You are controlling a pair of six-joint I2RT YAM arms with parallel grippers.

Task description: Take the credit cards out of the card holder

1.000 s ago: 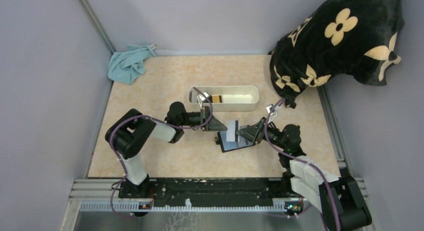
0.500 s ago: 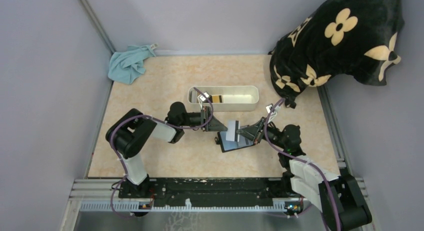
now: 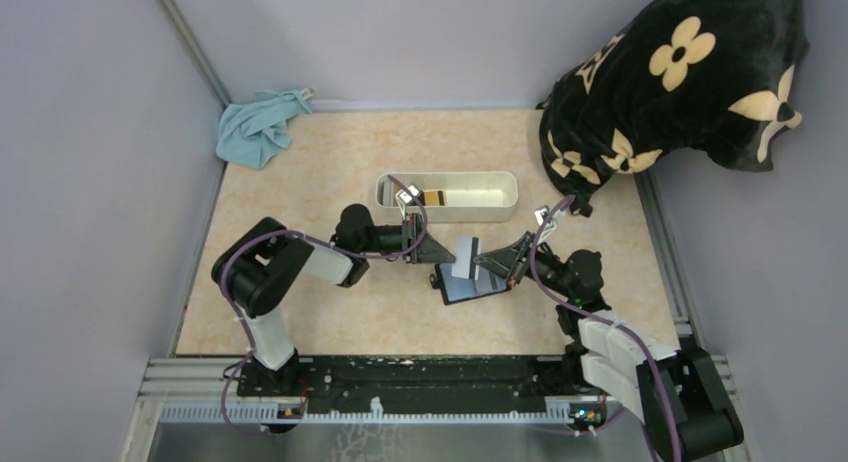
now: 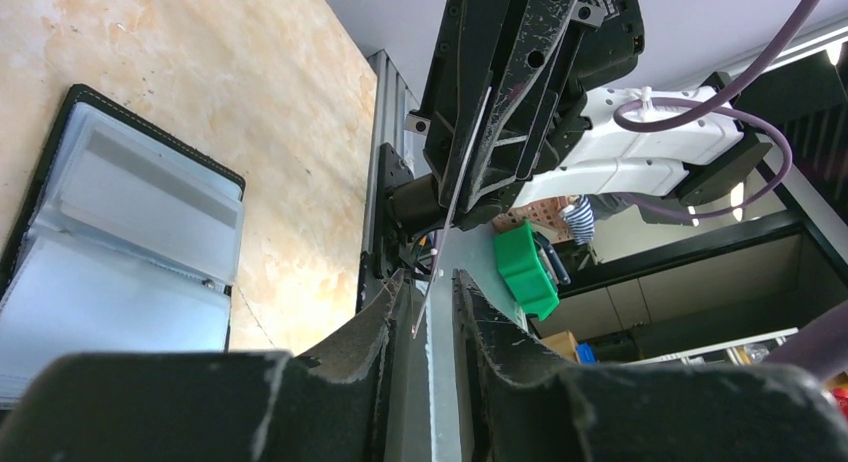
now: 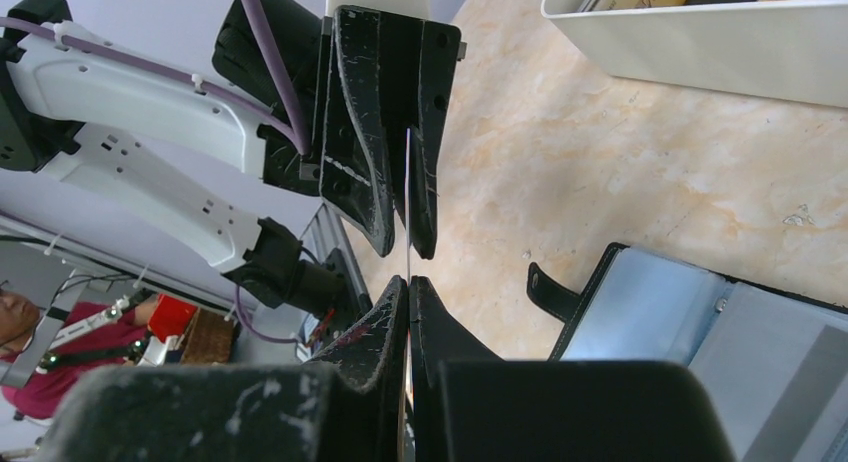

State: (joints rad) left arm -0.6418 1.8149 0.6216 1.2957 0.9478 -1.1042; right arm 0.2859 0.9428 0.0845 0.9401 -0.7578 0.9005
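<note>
The card holder (image 3: 470, 288) lay open on the table (image 3: 330, 182), nearest the arms. Just over its far half a credit card (image 3: 464, 258) hung between both grippers, its long axis seemingly near-to-far. The right gripper (image 5: 408, 285) was pressed together on its right edge. The left gripper (image 4: 430, 287) stood slightly spread around its left edge. Beyond sat the white tray (image 3: 500, 214), probably its destination.

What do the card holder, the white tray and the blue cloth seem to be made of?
Card holder: likely leather or imitation leather, matt black with a stitched edge, and clear glossy plastic sleeves inside.
White tray: probably moulded plastic, with smooth, slightly shiny walls.
Blue cloth: soft fabric, perhaps microfibre, judging by its crumpled folds.
</note>
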